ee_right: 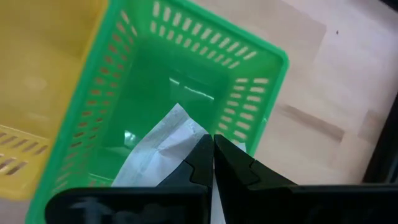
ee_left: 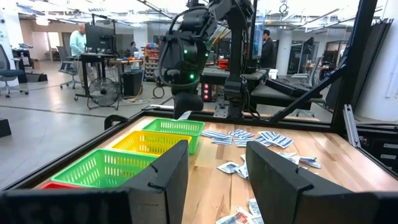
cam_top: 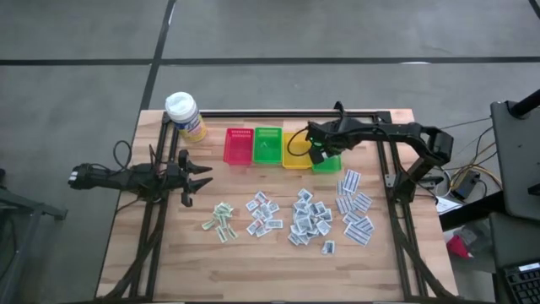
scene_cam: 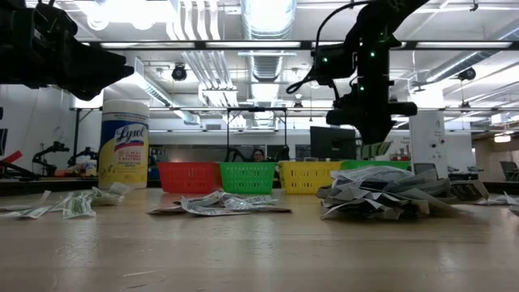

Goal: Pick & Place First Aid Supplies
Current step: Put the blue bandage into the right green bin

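Here, nearest the front edge of the wooden table (cam_top: 278, 270), the first aid supplies (cam_top: 312, 218) lie scattered in loose heaps across the middle: a few green-printed packets (cam_top: 221, 221) toward the left arm's side, and blue-printed ones fanned out toward the right arm's side. The left gripper (cam_top: 201, 176) hangs over the left part of the table, just beside the green-printed packets, its fingers (ee_left: 168, 177) partly open with nothing between them. Beyond the heaps stands a row of baskets, touching side by side: a red basket (cam_top: 237, 145), a green basket (cam_top: 267, 144), a yellow basket (cam_top: 295, 150) and a second green basket (ee_right: 249, 68) at the end. The right gripper (ee_right: 213, 155) hovers above that last one, pinched tight on a white packet (ee_right: 165, 146) that hangs down over the basket's inside. At the far left corner a yellow bottle (cam_top: 186, 116) with a white cap stands upright. Farther off, people (ee_left: 78, 42) stand at desks in the room.
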